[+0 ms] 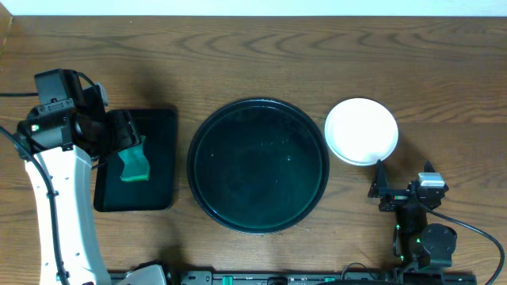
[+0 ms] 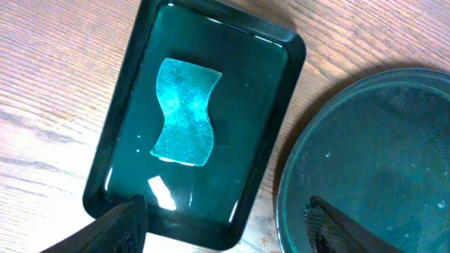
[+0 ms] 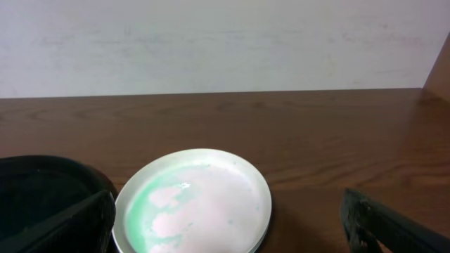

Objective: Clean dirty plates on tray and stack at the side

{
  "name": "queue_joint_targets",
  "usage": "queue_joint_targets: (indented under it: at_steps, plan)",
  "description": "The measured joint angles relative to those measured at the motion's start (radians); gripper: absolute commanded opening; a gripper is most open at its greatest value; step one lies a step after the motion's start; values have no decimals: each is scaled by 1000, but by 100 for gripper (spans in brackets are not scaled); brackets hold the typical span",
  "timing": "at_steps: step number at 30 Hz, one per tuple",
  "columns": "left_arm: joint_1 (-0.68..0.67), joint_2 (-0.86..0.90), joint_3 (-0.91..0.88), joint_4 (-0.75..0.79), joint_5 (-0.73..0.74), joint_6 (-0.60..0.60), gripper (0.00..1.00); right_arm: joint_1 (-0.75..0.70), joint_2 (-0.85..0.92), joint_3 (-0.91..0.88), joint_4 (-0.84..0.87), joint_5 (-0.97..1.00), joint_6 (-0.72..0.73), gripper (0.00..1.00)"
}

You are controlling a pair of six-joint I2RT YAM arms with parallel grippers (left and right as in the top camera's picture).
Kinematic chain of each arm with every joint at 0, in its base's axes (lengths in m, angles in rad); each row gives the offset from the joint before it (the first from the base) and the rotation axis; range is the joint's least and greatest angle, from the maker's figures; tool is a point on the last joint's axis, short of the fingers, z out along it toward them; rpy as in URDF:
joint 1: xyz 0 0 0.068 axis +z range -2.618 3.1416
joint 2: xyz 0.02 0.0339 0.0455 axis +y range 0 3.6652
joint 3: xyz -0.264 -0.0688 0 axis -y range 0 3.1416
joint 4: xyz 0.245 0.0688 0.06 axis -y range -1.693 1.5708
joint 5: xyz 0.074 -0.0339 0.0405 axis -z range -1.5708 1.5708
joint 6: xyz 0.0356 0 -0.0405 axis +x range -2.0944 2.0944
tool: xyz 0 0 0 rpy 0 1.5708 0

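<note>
The large round black tray (image 1: 257, 165) sits mid-table with nothing on it; part of it shows in the left wrist view (image 2: 380, 161). A white plate sits on the table just right of the tray. In the right wrist view the plate (image 3: 193, 204) shows a faint pale green smear. My right gripper (image 1: 380, 186) is open and empty, just in front of the plate (image 3: 228, 218). My left gripper (image 1: 123, 136) is open and empty above the rectangular tray (image 2: 225, 214).
A small rectangular black tray (image 1: 158, 127) lies left of the round tray, with a green sponge (image 1: 135, 162) flat inside it (image 2: 184, 112). A white wall runs along the table's far edge (image 3: 225, 42).
</note>
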Motion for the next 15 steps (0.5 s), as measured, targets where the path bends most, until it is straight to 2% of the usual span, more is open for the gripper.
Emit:
queue_joint_targets:
  at_steps: [8, 10, 13, 15]
  plan:
    - [-2, -33, -14, 29, -38, 16, 72, 0, 0, 0, 0, 0, 0, 99]
    - [-14, -108, -72, 130, -46, 39, 72, 0, 0, 0, 0, 0, 0, 99]
    - [-68, -305, -240, 381, -55, 66, 72, 0, 0, 0, 1, 0, 0, 99]
    - [-99, -442, -358, 496, -54, 77, 72, 0, 0, 0, 0, 0, 0, 99]
